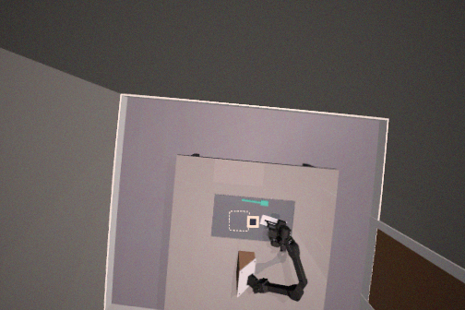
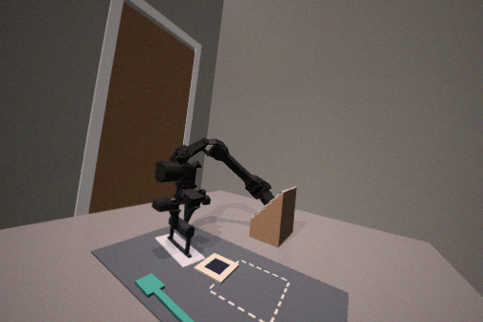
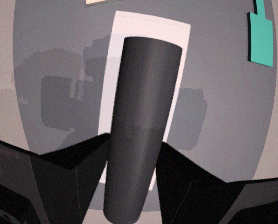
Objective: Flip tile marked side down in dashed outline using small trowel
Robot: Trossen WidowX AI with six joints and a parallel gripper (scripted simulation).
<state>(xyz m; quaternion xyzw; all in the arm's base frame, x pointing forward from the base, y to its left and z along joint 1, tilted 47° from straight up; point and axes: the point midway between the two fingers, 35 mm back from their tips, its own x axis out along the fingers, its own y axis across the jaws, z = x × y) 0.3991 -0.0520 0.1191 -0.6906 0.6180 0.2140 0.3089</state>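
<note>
Tile (image 1: 253,221) (image 2: 218,266) (image 3: 101,1): mark up, overlapping near edge of dashed outline (image 1: 229,220) (image 2: 287,287) | end effector (image 1: 275,223) (image 2: 181,224) (image 3: 134,143): clamped on trowel (image 1: 268,220) (image 2: 193,260) (image 3: 146,85), opposite side of tile from outline | blade long axis roughly toward tile

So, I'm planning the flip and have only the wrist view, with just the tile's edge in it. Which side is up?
Observer: The marked one: a dark square shows on top of the tile.
Operator: Is it inside the dashed outline?
Observer: Mostly outside; only one side of it reaches the outline.
</note>
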